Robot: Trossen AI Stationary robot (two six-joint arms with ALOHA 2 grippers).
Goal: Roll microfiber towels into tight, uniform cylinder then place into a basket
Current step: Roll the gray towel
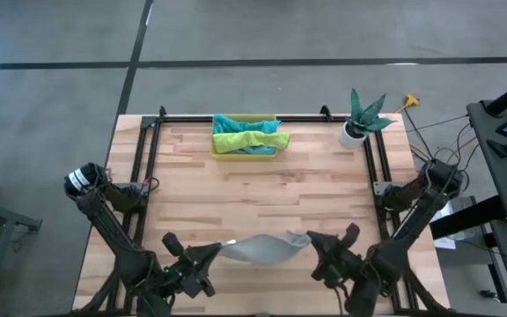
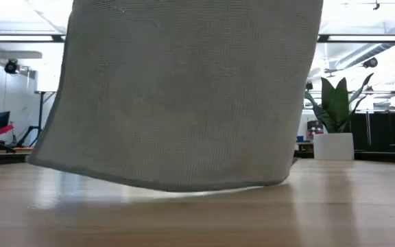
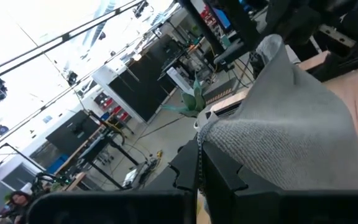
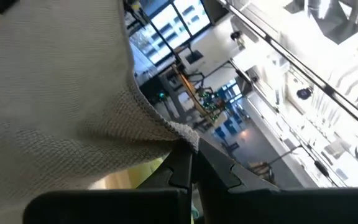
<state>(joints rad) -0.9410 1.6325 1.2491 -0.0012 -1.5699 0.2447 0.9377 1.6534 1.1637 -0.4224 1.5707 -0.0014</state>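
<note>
A grey towel [image 1: 262, 249] hangs spread between my two grippers near the table's front edge; in the low view the grey towel [image 2: 184, 96] fills most of the picture, its bottom edge just above the wood. My left gripper [image 1: 220, 253] is shut on its left corner, my right gripper [image 1: 311, 244] on its right corner. At the far middle stands the yellow basket [image 1: 246, 151], with a teal towel [image 1: 236, 124] and a lime green towel [image 1: 246, 140] lying in it. My left gripper pinches a top corner [image 3: 211, 127] of the grey towel between its two fingers, which point level toward the table's right. The cloth hangs below, lifted clear. My right gripper pinches the other top corner [image 4: 185, 137] between its two fingers, level from the table's right. The top edge sags a little between the two holds.
A white pot with a green plant [image 1: 359, 121] stands at the far right corner. A black frame rail [image 1: 236, 118] runs along the far edge and both sides. Bare wood lies between the hanging towel and the basket.
</note>
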